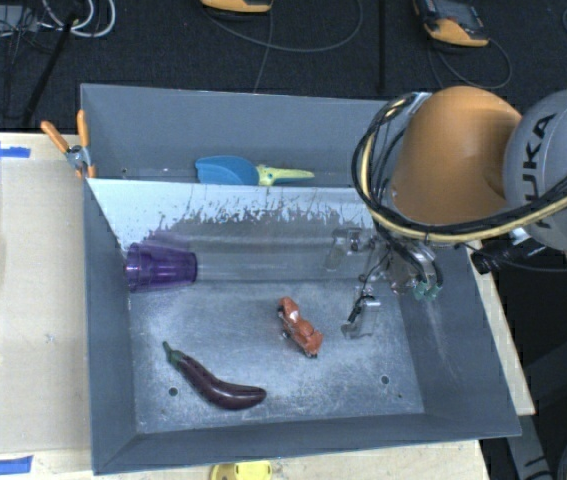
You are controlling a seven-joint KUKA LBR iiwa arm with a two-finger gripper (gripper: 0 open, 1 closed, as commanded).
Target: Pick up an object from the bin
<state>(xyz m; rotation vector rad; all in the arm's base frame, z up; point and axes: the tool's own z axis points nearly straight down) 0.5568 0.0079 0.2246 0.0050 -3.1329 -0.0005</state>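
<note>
Gripper (365,316) hangs right of centre, its width impossible to tell, just right of the small orange-red plastic toy car (300,329); it should shift left and straddle the car's narrow sides.

Soft light falls from above. The bin (111,368) shines white in streaks along its far wall, and its floor looks pale and speckled. Past the far edge it is dark. The orange cover (458,153) glows gently on top
</note>
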